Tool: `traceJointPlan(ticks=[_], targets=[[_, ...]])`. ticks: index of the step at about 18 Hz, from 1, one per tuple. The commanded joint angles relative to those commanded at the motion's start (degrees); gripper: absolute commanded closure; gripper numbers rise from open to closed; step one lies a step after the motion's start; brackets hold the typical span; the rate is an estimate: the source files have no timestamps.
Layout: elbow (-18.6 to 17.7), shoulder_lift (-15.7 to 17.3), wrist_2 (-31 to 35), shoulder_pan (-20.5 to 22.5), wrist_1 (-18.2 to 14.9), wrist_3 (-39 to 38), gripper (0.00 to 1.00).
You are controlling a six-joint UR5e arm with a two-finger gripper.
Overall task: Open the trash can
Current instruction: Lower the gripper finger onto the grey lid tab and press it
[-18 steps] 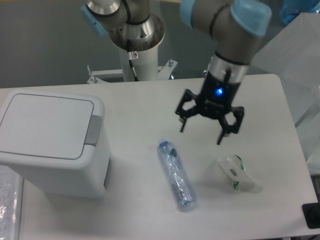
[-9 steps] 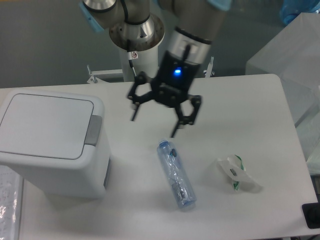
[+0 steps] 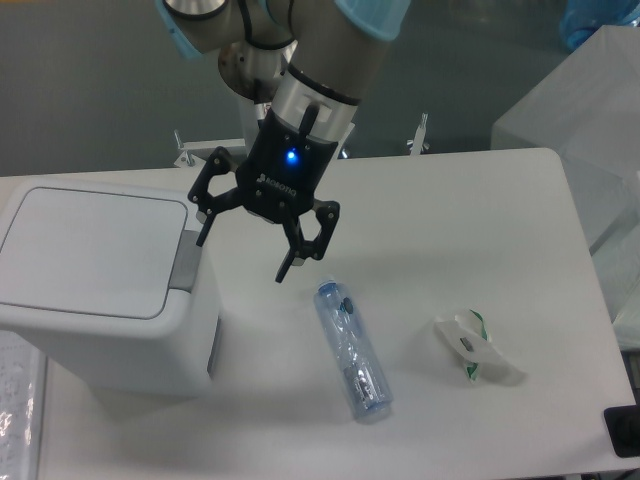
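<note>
1. Hovering above the table, the gripper hangs with its two fingers spread wide apart, nothing between them; a blue light glows on its black body.
2. One fingertip sits just beside the bin's upper right corner, near the grey tab; whether it touches cannot be told. The other fingertip points down over bare table, close to the bottle's top end.
3. At the left of the table stands the bin, a big white box with rounded corners. Its flat lid lies shut, level with the rim, and the tab sits at the lid's right edge.
4. Lying on its side right of the bin is the clear bottle, well apart from it.
5. Further right rests a small crumpled white wrapper with green marks.
6. Behind the gripper rises the arm's white base post at the table's far edge.
</note>
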Motion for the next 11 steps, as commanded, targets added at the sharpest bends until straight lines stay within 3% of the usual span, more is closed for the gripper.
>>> traceJointPlan(ticks=[5, 11], targets=[[-2.1, -0.2, 0.1, -1.2, 2.6, 0.0, 0.00], [-2.9, -0.2, 1.1, -1.3, 3.2, 0.0, 0.00]])
